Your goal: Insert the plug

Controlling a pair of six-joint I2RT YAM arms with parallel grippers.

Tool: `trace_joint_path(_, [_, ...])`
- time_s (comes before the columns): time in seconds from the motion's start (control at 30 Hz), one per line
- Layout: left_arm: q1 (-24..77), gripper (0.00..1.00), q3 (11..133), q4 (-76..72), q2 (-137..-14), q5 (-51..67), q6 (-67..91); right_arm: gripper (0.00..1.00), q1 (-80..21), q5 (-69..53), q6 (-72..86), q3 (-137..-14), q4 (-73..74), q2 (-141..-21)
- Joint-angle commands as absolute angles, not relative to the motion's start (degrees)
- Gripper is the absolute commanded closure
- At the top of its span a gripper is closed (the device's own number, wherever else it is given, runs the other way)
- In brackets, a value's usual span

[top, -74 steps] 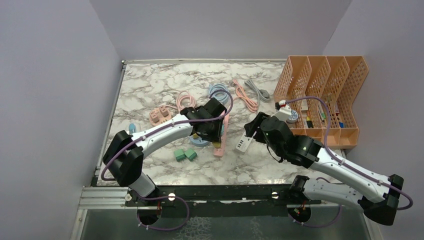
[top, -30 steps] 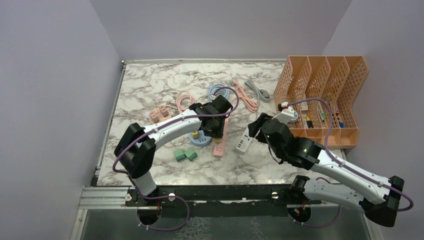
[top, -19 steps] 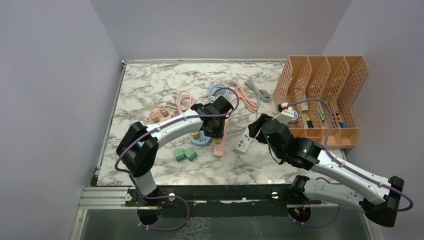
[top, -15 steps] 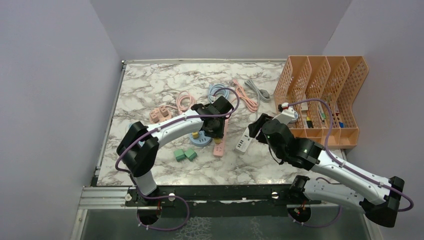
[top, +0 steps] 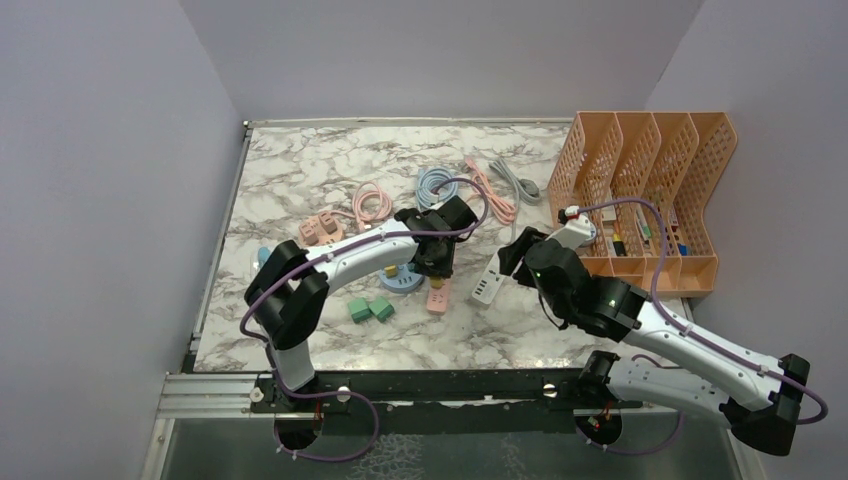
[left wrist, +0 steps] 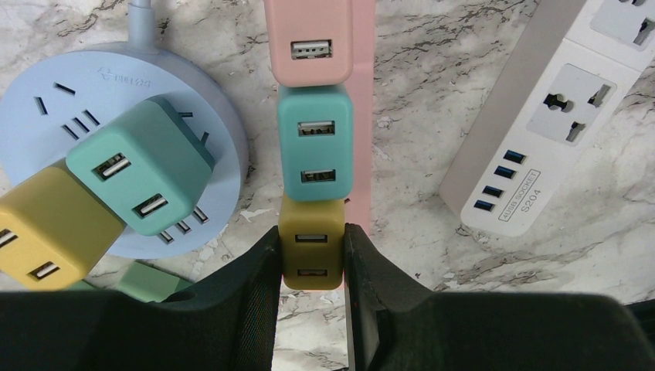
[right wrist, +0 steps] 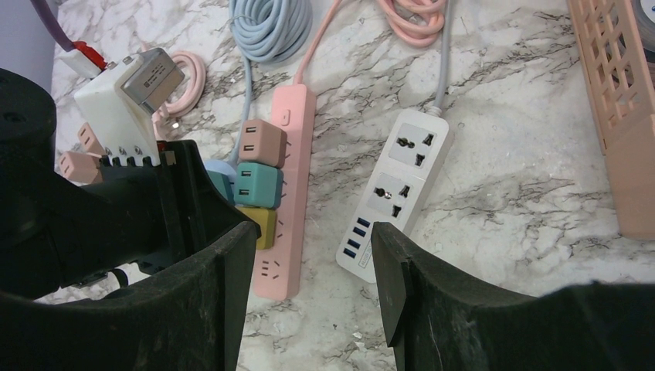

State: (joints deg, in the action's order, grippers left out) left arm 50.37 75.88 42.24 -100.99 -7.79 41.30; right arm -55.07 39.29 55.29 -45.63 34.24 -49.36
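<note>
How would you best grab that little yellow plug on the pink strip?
Its two flat side faces, from straight above, as the left pincer grips the yellow plug now. The teal plug crowds one end, so only the faces across the pink strip are free.

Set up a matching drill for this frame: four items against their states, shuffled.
Items:
1. yellow adapter on the pink strip
2. pink adapter
3. white power strip
4. round blue hub

States:
A. nothing plugged in
B. holds a teal adapter
C. clamped by the left gripper
D. top of the row in the left wrist view

Pairs: 1-C, 2-D, 3-A, 4-B
</note>
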Motion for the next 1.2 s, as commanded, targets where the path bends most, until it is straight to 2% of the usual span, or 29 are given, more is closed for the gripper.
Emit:
trace_joint_path(0.0, [52.0,1.00,74.9,45.9,-106.3,-8.7,42.4,0.44,-55.4,42.1,56.3,-44.9,33.8,-48.3])
trace_joint_path(0.27, [52.9,1.00,73.1,46.1,-109.7,-11.9,43.3,0.44,-55.3,42.7,56.9,-44.8,34.5,-47.8])
trace_joint_path(0.63, [53.2,1.00,68.8,42.6,-114.3,-10.5,43.5,0.44,-55.4,43.3,57.0,-44.9,34.5,-47.7])
trace_joint_path(1.07, [52.4,1.00,73.4,42.2,-114.4,-9.2,41.4,0.44,-55.3,44.0,55.7,-45.4,34.5,-47.4])
trace_joint_path(1.1, [52.4,0.97,74.3,42.8,-113.6,-9.3,41.4,0.44,-55.4,43.8,55.1,-45.4,34.0,-47.3])
trace_joint_path(1.17, [52.4,0.78,76.3,44.4,-111.6,-9.6,41.2,0.44,-55.4,43.5,54.4,-45.4,33.2,-47.2])
